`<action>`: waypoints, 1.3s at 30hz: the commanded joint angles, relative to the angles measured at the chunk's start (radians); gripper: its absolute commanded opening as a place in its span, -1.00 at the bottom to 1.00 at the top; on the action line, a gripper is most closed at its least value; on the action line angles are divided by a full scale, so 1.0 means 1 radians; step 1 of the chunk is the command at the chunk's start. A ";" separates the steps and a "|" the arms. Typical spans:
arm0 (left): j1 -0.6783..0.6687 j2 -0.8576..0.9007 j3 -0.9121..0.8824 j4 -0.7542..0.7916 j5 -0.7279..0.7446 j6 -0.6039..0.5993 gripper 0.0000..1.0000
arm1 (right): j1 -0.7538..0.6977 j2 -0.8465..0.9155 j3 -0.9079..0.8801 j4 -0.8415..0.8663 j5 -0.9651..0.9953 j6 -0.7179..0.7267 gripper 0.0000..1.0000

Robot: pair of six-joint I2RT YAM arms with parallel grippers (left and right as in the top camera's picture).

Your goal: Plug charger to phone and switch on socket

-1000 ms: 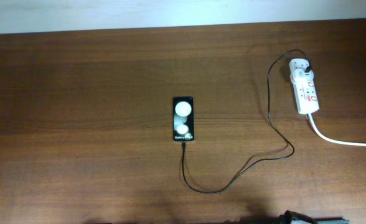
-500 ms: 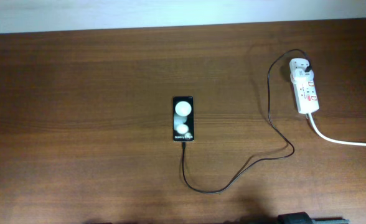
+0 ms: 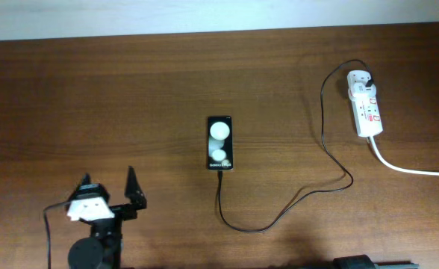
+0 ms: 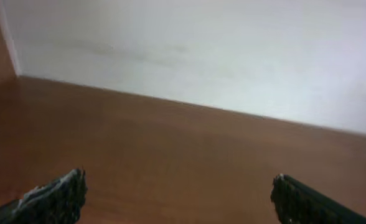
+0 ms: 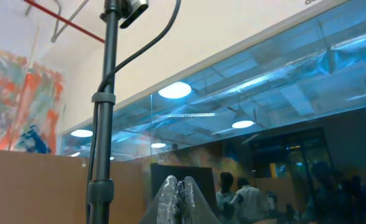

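We find the phone (image 3: 220, 143) lying flat in the middle of the tabletop (image 3: 70, 97), its long axis running near to far. The charger (image 3: 219, 194) loops from the socket (image 3: 366, 108) at the far right round to the phone's near short edge. It seems to meet the port there, though we cannot tell if it is seated. The socket also lies near to far, well apart from the phone, its white cord (image 3: 413, 169) trailing right. The left fingers (image 3: 134, 193) are spread wide at the near left, pointing far, with the phone far and right of them. The right fingers (image 5: 180, 198) are pressed together and aimed up at the room; the right arm (image 3: 352, 262) barely shows at the near edge. We judge it the nearer arm to the socket's switches.
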 commanded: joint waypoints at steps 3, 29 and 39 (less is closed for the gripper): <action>0.002 -0.003 -0.110 0.099 0.096 0.179 0.98 | 0.004 -0.020 -0.012 0.002 0.033 0.005 -0.88; 0.002 -0.005 -0.203 0.180 0.096 0.179 0.98 | 0.004 -0.032 -0.065 0.043 0.012 0.034 -0.80; 0.002 -0.005 -0.203 0.180 0.096 0.179 0.98 | 0.005 -0.032 -0.496 0.362 0.282 0.034 0.97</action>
